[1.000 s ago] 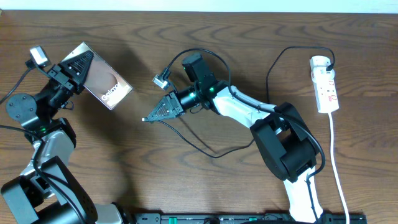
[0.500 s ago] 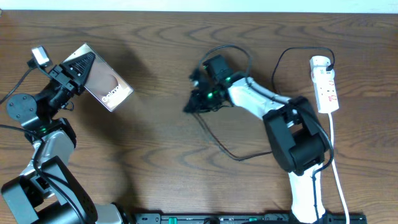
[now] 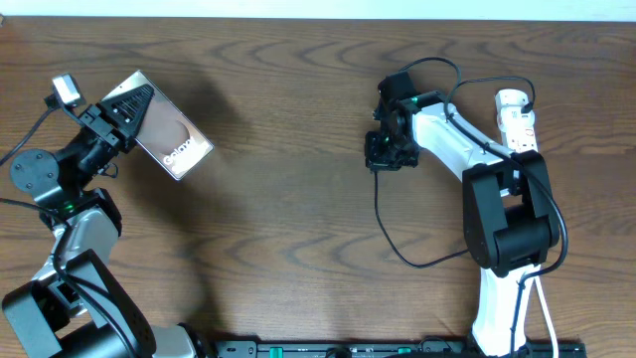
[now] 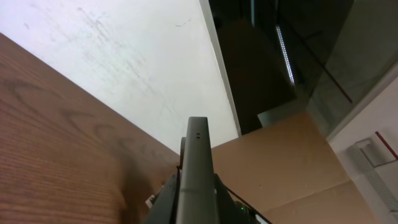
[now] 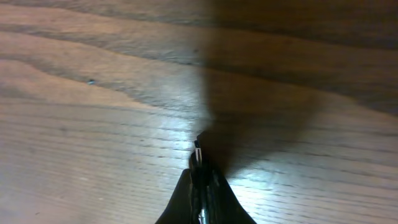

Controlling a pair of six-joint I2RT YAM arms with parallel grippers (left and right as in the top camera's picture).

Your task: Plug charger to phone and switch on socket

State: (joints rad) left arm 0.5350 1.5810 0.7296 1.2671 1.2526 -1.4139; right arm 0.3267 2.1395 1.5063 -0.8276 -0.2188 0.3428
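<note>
At the upper left of the overhead view my left gripper point(image 3: 117, 107) is shut on the phone point(image 3: 171, 132), holding it tilted above the table with its "Galaxy" screen facing up. The left wrist view shows the phone point(image 4: 197, 149) edge-on, clamped in the left gripper point(image 4: 196, 185). My right gripper point(image 3: 382, 157) is down at the table top right of centre, shut on the plug tip point(image 5: 198, 149) of the charger point(image 3: 378, 199). The black cable loops down and right under that arm. The white socket point(image 3: 521, 137) lies at the far right, a short way from the right gripper point(image 5: 199, 173).
The right arm's white links point(image 3: 452, 139) reach across in front of the socket. A black rail point(image 3: 328, 348) runs along the table's front edge. In the left wrist view, a white wall point(image 4: 124, 56) and a cardboard box point(image 4: 292, 162) stand beyond the table's far edge.
My right gripper has swung from the table's middle to the right, away from the phone and nearer the socket, with the cable trailing. The left gripper and phone have not moved.
</note>
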